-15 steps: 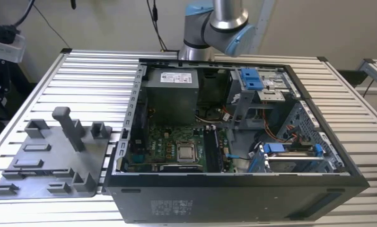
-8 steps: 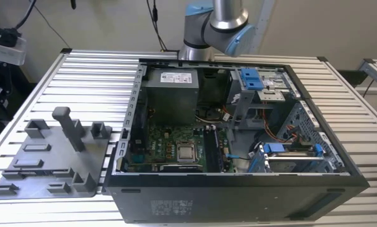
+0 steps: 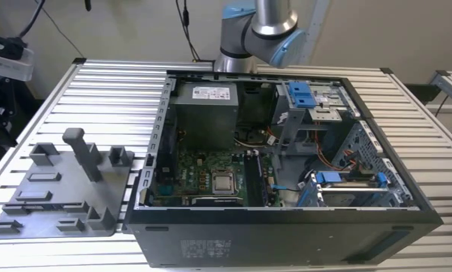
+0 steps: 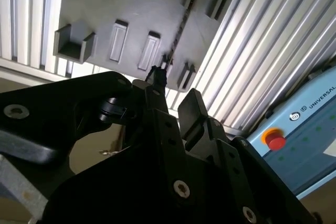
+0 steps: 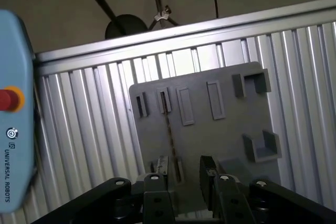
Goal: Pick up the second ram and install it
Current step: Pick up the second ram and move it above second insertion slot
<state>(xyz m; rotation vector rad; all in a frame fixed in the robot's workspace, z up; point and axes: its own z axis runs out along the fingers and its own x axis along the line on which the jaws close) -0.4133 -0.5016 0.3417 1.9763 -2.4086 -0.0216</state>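
Second ram [image 5: 169, 129], a thin dark circuit-card strip, stands on its edge in a slot of the grey holder tray [image 5: 220, 129]. In both wrist views it runs as a narrow line across the tray toward the gripper [image 5: 184, 170]. In the second wrist view the strip [image 4: 178, 32] crosses the tray [image 4: 136, 3] and seems to end right at the gripper [image 4: 174, 88].

The claw is spread, its 2 black fingers [image 5: 209, 174] well apart. The near end of the strip lies in the tray, well below the fingers. Neither finger touches it.

In the exterior view the tray [image 3: 59, 195] lies at the lower left of the frame on the slatted aluminium table [image 3: 97, 96], just beside the open computer case [image 3: 286, 241]. Inside the case the green motherboard [image 3: 199, 170] carries the square silver CPU [image 3: 224, 182], with the grey power supply [image 3: 205, 113] above it. Blue drive brackets [image 3: 303, 93] sit toward the exterior view's right. The robot arm [image 3: 260, 25] rises at the top centre of that frame.

A light blue teach pendant [image 4: 294, 145] with a red button [image 4: 273, 141] rests near the table edge and also appears in the first wrist view [image 5: 13, 129]
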